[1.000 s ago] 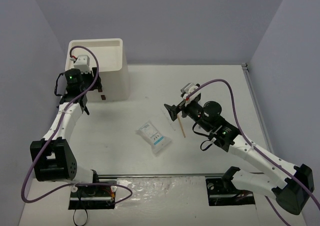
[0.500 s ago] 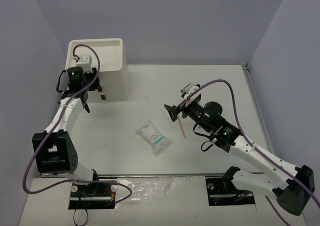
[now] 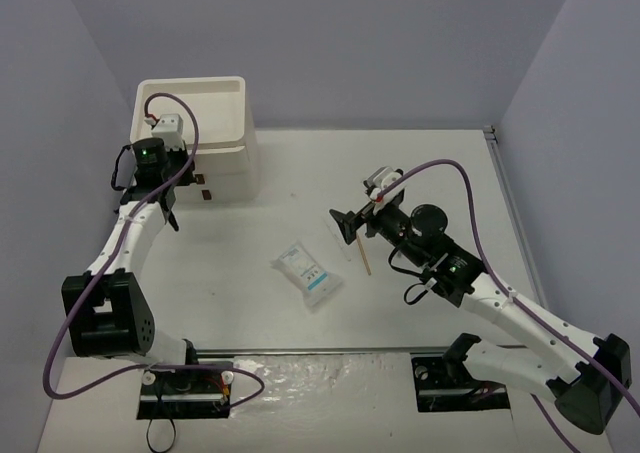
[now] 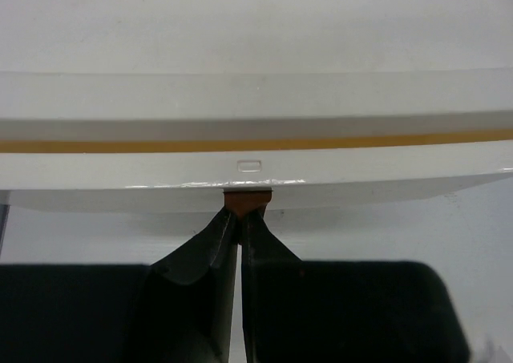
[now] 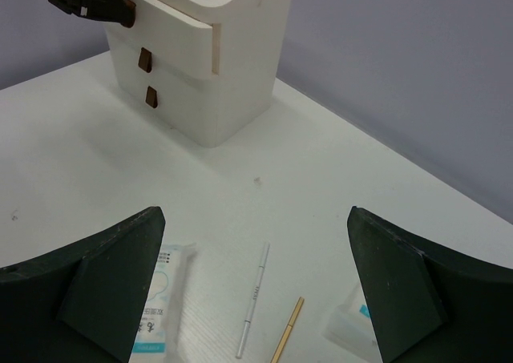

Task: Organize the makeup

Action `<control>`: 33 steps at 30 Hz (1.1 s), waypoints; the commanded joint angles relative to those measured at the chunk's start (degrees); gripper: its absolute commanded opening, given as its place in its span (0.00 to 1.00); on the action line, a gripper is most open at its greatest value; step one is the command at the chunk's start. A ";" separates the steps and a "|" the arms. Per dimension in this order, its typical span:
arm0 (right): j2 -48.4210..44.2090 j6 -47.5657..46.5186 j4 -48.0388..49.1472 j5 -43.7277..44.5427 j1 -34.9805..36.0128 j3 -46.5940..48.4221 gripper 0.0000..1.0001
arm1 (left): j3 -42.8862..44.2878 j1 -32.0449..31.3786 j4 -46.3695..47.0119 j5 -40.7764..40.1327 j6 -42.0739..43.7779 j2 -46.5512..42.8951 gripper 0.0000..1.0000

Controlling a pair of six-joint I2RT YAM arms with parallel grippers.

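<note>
Pulling the brown tab handle (image 4: pixel 247 199) straight out suits the white three-drawer plastic box (image 3: pixel 225 163). The left end effector (image 4: pixel 239 219) is pinched tight on the handle. The right end effector (image 5: pixel 255 215) gapes empty above the white blue-printed makeup packets (image 3: pixel 308 275), over the middle of the worktop.

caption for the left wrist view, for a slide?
Left gripper shut on the brown pull tab of a white drawer.

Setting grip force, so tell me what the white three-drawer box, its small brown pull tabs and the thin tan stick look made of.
The white three-drawer box looks like moulded plastic: even colour, rounded edges, soft satin sheen. The small brown pull tabs may be leather or an imitation: flat, dull strips; unsure. The thin tan stick looks like bare wood or bamboo: pale, matte.
</note>
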 commanded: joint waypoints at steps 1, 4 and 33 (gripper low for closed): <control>-1.65 1.71 2.87 1.63 0.45 0.20 0.95 | -0.96 -0.12 -1.10 0.32 -1.72 -6.98 0.00; -1.73 2.71 2.32 2.16 0.55 0.09 0.95 | -2.92 -0.24 -2.99 0.59 -2.72 -9.54 0.00; 5.54 15.65 -8.11 7.37 0.55 -1.67 0.89 | -8.63 -0.82 -17.74 1.06 -8.19 -29.37 0.73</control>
